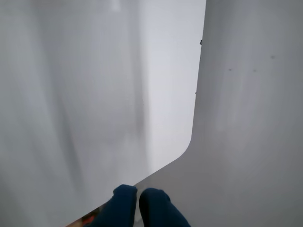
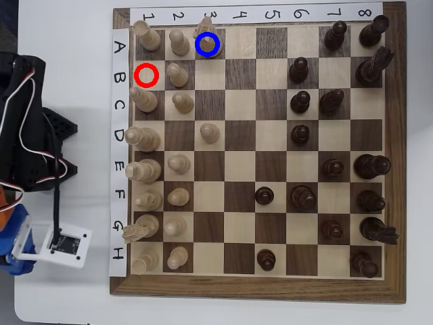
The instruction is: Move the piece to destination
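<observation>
Blue fingertips (image 1: 125,204) are seen at the bottom edge of the wrist view, pressed almost together with only a thin slit between them. The gripper (image 1: 138,202) is thus judged closed, and nothing is held in it. Beyond the tips only blurred pale grey-white surfaces are shown, with one rounded corner. No chessman is caught in that view.

In the overhead view the arm (image 2: 27,115) is found at the left edge of the frame, off the chessboard (image 2: 257,288), with black housing and loose wires. Its white-and-blue end is tucked towards the lower left corner over the white table (image 2: 67,298).

Further off, near the upper left of the board, the piece (image 2: 204,31) is seen standing upright inside the blue ring, on the destination (image 2: 221,53). Its carved head is too small to be made out clearly. The red-ringed square (image 2: 147,75), below and to the left of it, is bare. A second pale knight (image 2: 137,230) is left on its own square at the lower left of the board.

The placing step is judged done, since the piece is set on the marked square and is apart from the gripper. Little more is called for than that the arm be kept clear of the board, so that no pawn is knocked.
</observation>
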